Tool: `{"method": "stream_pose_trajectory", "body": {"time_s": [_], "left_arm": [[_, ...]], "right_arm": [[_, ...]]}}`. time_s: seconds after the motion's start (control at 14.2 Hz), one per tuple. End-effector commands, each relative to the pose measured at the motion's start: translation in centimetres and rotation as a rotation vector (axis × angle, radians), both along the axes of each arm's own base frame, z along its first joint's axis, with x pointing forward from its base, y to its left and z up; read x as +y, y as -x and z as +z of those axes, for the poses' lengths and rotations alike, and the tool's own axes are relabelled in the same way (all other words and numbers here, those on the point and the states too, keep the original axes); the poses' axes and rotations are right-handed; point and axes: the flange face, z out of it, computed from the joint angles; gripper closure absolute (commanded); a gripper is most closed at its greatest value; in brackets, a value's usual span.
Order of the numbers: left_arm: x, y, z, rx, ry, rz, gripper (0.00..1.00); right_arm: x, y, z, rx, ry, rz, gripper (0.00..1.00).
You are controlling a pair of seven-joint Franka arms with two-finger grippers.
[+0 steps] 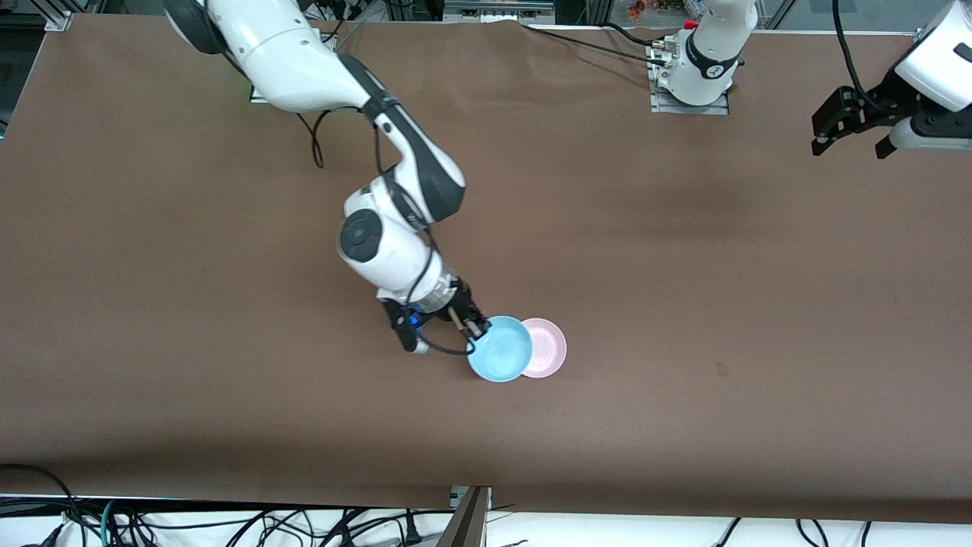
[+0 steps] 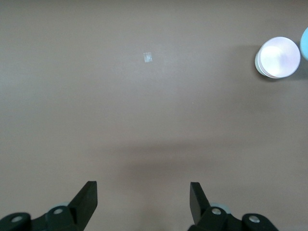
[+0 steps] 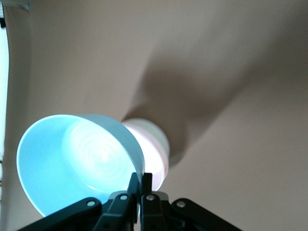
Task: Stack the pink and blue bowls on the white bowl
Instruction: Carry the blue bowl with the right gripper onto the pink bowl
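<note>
Now the right gripper [image 1: 477, 328] has its jaws clamped together on the rim of the blue bowl [image 1: 500, 348], pinching the wall of the bowl at the edge that faces the right arm's end of the table. The right wrist view shows the two dark fingers [image 3: 140, 185] pressed tight on the thin rim, one inside and one outside, with the blue bowl [image 3: 72, 159] tilted and its hollow turned toward that camera. In the front view the blue bowl is carried in the air, partly overlapping the pink bowl [image 1: 545, 348], which rests on the brown table [image 1: 683, 304] toward the left arm's end from it.

The pink bowl sits nested in the white bowl: the left wrist view shows the pink bowl [image 2: 279, 56] with a pale white rim [image 2: 258, 65] peeking out from under one side, and the right wrist view shows the pink bowl [image 3: 155, 166] inside a whitish outer wall [image 3: 154, 132]. This stack stands near the middle of the table, somewhat toward the front camera. A sliver of the blue bowl [image 2: 304, 43] shows at the edge of the left wrist view, just beside the stack.

The left gripper [image 1: 850, 133] waits well apart from the bowls, up over the table's end near its own base. Its jaws stand wide apart with nothing between them, and the left wrist view shows both black fingers [image 2: 86, 199] over bare table. A small pale speck [image 2: 148, 57] lies on the table.
</note>
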Motion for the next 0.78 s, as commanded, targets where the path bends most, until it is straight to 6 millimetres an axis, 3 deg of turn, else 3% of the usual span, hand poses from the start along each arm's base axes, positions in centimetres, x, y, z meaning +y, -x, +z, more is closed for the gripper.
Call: {"method": "stream_pose_trajectory", "body": {"time_s": [0.0, 0.21, 0.57, 0.71], "left_arm": [[1.9, -0.2, -0.8, -0.013, 0.025, 0.022, 0.13], [2.9, -0.5, -1.0, -0.013, 0.048, 0.043, 0.08], [3.3, -0.6, -1.7, 0.011, 0.064, 0.045, 0.06], [3.5, -0.3, -1.7, 0.023, 0.076, 0.041, 0.06]], "right_arm": [[2.9, 1.0, -0.4, -0.01, -0.036, -0.058, 0.96], [4.3, 2.4, -1.4, 0.002, -0.02, -0.035, 0.96], [3.6, 1.7, -4.5, -0.035, 0.0, -0.04, 0.96], [4.3, 2.1, -5.2, -0.067, 0.006, -0.026, 0.96]]}}
